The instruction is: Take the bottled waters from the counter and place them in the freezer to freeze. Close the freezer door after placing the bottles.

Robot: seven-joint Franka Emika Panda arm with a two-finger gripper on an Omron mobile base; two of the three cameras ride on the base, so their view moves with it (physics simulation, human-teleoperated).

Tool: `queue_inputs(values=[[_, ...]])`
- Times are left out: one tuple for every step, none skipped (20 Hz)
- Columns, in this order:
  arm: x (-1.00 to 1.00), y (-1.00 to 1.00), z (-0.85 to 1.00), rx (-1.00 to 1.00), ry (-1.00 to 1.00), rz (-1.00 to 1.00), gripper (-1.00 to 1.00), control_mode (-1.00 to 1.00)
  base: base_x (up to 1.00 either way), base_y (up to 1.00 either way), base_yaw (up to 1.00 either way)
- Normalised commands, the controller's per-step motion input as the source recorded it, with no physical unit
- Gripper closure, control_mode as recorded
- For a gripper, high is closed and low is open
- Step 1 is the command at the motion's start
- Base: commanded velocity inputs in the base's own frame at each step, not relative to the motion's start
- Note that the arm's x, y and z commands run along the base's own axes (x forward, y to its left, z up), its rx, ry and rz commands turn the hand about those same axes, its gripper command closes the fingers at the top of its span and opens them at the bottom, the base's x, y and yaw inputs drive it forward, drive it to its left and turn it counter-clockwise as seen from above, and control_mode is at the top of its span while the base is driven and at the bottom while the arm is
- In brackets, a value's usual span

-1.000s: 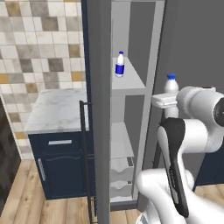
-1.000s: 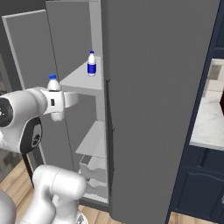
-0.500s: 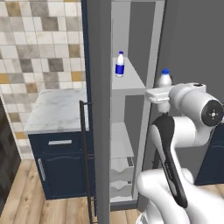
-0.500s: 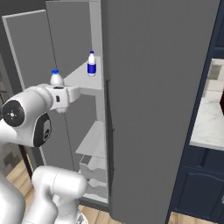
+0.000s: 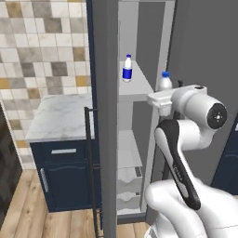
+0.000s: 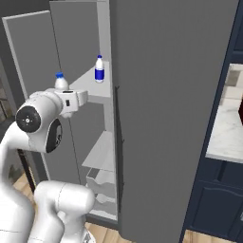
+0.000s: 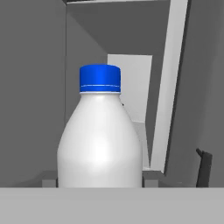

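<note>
While labelled bottle (image 5: 127, 69) already stands upright on upper freezer shelf (image 5: 135, 89), task roughly half done. Plain whitish bottle (image 7: 100, 135) clamped upright in gripper (image 6: 60, 93), jaws closed on it, near shelf's front edge, not yet over shelf. Marble counter (image 5: 60, 118) far left. Left: set second bottle on shelf, let go, back out, swing freezer door (image 6: 29, 57) shut.
</note>
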Motion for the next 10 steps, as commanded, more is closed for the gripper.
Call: queue_inputs(values=[[0.32,0.06,0.0,0.0,0.0,0.05,1.0,-1.0,0.0,0.0,0.0],[0.36,0.11,0.0,0.0,0.0,0.01,1.0,-1.0,0.0,0.0,0.0],[0.39,0.11,0.0,0.0,0.0,0.01,1.0,-1.0,0.0,0.0,0.0],[0.42,0.15,0.0,0.0,0.0,0.0,1.0,-1.0,0.0,0.0,0.0],[0.47,0.17,0.01,0.0,0.0,0.0,1.0,-1.0,0.0,0.0,0.0],[0.5,0.16,0.02,0.0,0.0,0.0,1.0,-1.0,0.0,0.0,0.0],[0.54,0.16,0.0,0.0,0.0,0.0,1.0,-1.0,0.0,0.0,0.0],[0.51,0.16,0.0,0.0,0.0,0.0,1.0,-1.0,0.0,0.0,0.0],[0.52,0.13,0.0,0.0,0.0,0.0,1.0,-1.0,0.0,0.0,0.0],[0.51,0.11,0.0,0.0,0.0,0.0,1.0,-1.0,0.0,0.0,0.0]])
